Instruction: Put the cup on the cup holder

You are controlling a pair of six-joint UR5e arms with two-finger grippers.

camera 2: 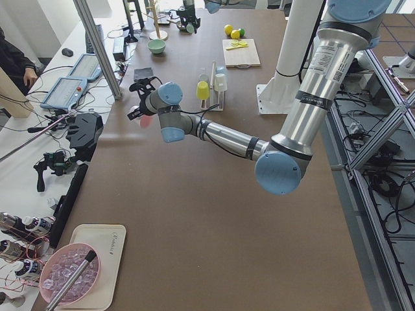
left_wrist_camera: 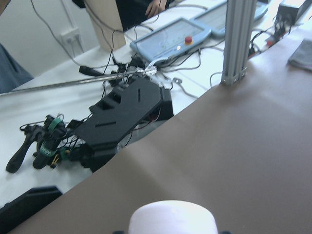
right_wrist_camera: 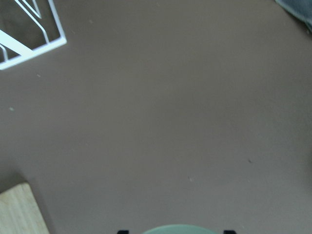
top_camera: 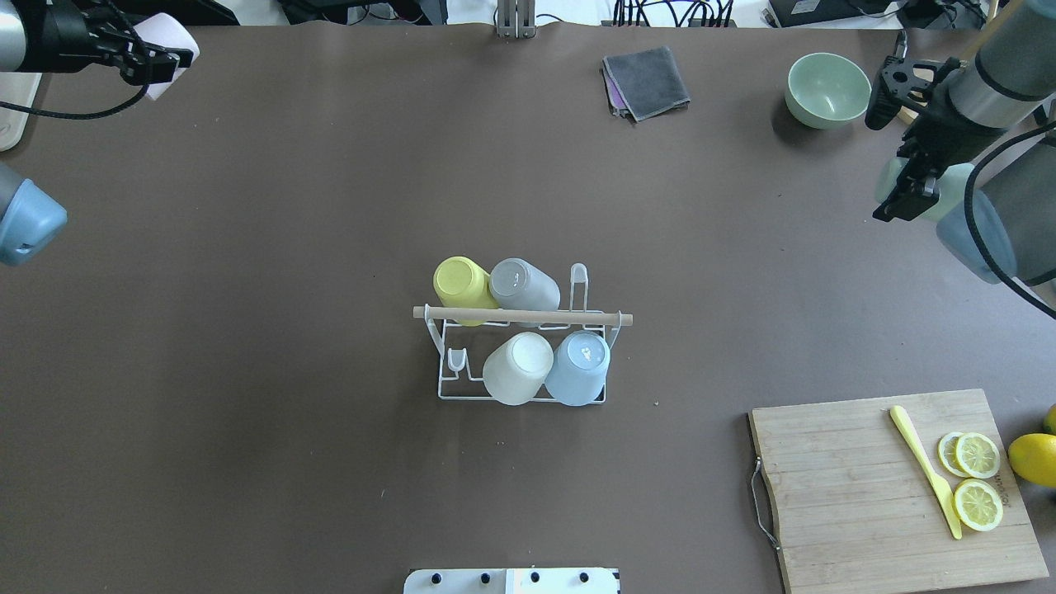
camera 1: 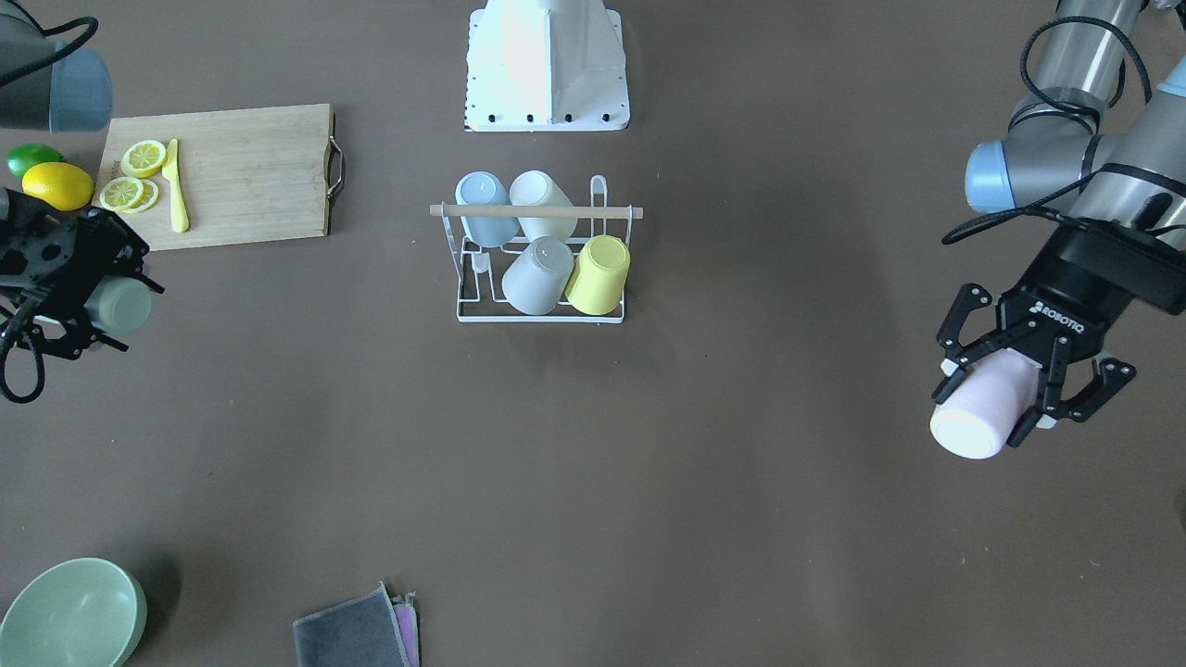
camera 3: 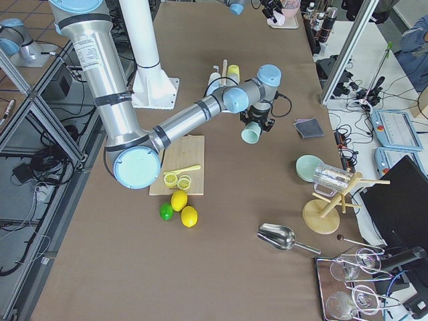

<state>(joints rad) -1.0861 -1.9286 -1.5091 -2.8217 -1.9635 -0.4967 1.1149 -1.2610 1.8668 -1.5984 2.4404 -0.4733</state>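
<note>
The cup holder (camera 1: 537,211) is a white wire rack with a wooden rod across its top, at the table's middle; it also shows in the overhead view (top_camera: 520,316). Blue, white, grey and yellow cups sit upside down on its prongs. My left gripper (camera 1: 982,412) is shut on a pale pink cup (camera 1: 971,434), held in the air far to the rack's side; it is at the overhead view's top left (top_camera: 153,58). My right gripper (camera 1: 111,310) is shut on a pale green cup (camera 1: 125,304), also held far from the rack (top_camera: 903,186).
A wooden cutting board (camera 1: 241,176) carries lemon slices and a yellow knife (camera 1: 175,185), with a lemon (camera 1: 57,184) and a lime (camera 1: 32,158) beside it. A green bowl (camera 1: 69,613) and a folded grey cloth (camera 1: 357,630) lie at the operators' edge. The robot base (camera 1: 547,65) stands behind the rack.
</note>
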